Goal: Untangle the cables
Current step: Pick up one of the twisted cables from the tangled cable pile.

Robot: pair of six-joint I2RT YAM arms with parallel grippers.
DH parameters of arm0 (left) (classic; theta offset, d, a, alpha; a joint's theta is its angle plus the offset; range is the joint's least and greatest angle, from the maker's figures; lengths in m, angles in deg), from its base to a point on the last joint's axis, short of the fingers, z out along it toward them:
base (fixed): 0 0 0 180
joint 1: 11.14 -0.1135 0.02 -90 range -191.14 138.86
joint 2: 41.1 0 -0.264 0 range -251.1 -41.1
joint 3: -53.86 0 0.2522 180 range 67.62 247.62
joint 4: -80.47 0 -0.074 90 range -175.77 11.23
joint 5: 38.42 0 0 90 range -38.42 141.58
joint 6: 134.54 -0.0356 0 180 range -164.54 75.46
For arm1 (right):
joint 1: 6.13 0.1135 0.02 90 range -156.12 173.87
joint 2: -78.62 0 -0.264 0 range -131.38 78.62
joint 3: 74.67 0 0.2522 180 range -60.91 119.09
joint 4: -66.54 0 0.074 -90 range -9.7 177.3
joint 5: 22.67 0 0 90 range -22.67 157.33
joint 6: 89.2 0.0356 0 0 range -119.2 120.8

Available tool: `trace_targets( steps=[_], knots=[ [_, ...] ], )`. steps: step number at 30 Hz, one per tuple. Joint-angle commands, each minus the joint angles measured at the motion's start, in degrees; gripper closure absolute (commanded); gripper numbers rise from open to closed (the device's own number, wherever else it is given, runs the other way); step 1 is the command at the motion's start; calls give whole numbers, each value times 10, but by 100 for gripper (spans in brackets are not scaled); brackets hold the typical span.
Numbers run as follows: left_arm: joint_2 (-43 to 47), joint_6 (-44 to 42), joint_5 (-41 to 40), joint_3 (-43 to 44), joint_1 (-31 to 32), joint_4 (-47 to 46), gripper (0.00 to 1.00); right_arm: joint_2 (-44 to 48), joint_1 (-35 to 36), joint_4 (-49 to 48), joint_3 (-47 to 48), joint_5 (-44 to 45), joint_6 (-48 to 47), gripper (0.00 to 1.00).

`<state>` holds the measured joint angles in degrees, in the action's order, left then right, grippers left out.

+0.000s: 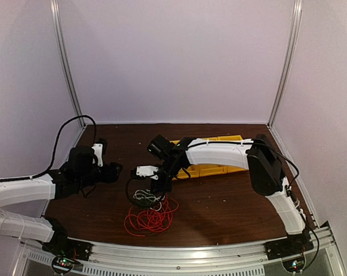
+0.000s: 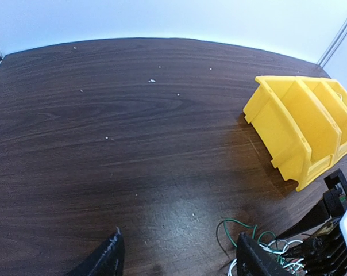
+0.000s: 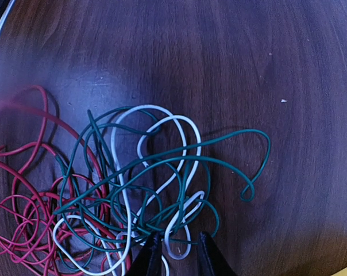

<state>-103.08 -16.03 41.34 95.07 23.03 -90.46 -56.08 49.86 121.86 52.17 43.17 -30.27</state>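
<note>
Near table's (image 1: 219,213) near edge, about midway along it, we find cables in one heap. Red cable (image 1: 153,221) lies closest to edge. White cable (image 3: 146,107) and dark green cable (image 3: 248,130) (black-looking from above) loop through each other just behind, overlapping red. We see right gripper (image 3: 179,250) over heap, jaws barely parted, white loop showing in gap, not clamped. Toward left edge, left gripper (image 2: 180,238) spread wide, holding nothing. Yellow bin (image 2: 300,126) sits toward far right corner.
</note>
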Motion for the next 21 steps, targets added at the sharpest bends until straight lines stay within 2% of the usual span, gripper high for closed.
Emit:
trace_targets(
  steps=[1,4,10,13,15,18,21],
  knots=[
    [-5,4,-3,15,-4,-15,32,-9,3,2,20,18,8,83],
    [-8,1,-4,20,-4,-13,32,-8,3,4,18,27,9,88],
    [-25,-10,9,24,-4,-27,32,25,4,-8,-17,36,13,91],
    [-39,-25,36,26,-4,-42,33,34,3,-7,-24,34,15,100],
    [-49,-42,56,37,-4,-40,35,44,4,-1,-24,29,17,100],
    [-51,-64,107,39,-4,-63,35,72,4,2,-26,23,21,100],
    [-33,-70,203,1,-4,-156,34,110,3,16,-19,6,21,100]
  ],
)
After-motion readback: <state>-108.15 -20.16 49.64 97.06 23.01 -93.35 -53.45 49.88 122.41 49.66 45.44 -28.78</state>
